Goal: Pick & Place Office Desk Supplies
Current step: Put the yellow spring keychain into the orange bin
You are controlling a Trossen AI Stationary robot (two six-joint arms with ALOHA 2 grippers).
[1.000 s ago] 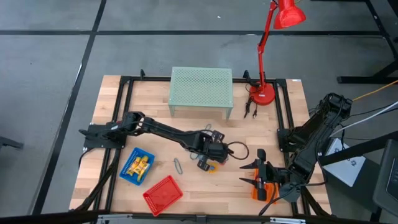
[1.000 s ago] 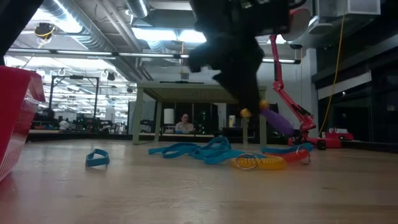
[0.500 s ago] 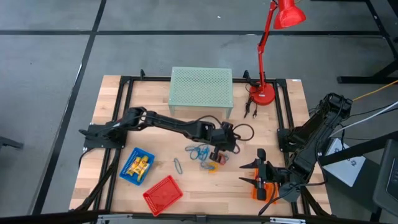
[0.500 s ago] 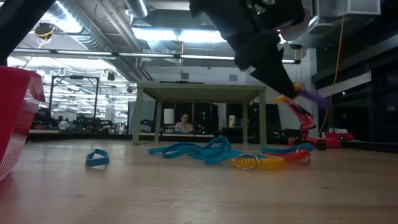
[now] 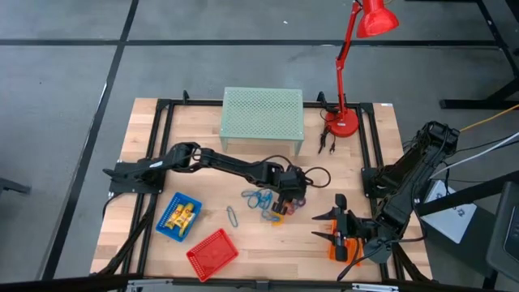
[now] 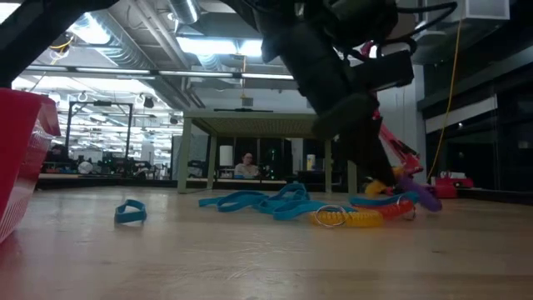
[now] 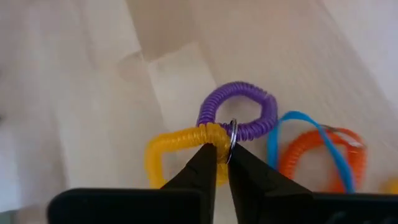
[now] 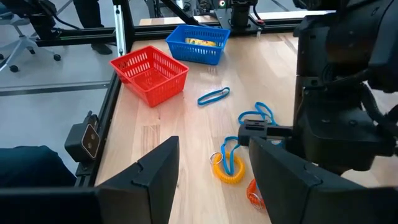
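**Left gripper pinching coil rings low over the tabletop centre**

Purple ring (image 7: 239,112) and yellow ring (image 7: 177,152), joined at a small metal keyring, sit at the tips of the left gripper (image 7: 222,155) in the left wrist view; the fingers are nearly together, clamped on that joint. High view: left gripper (image 5: 290,197) is just right of frame centre, rings at its tip, right beside the pile of blue loops (image 5: 258,199). Low view: purple ring (image 6: 419,193) hangs just above the tabletop (image 6: 250,258), right of centre. An orange ring (image 7: 320,155) with a blue loop across it lies just beside, lower right of the left wrist view. One more loop (image 5: 232,216) lies apart, lower left of the pile. Blue basket (image 5: 178,216) with yellow pieces (image 5: 183,215) and red basket (image 5: 212,253) sit lower left. Right gripper (image 5: 339,231) waits lower right, fingers spread wide, holding nothing. Red lamp (image 5: 349,73) upper right, green mesh stand (image 5: 262,118) top centre.
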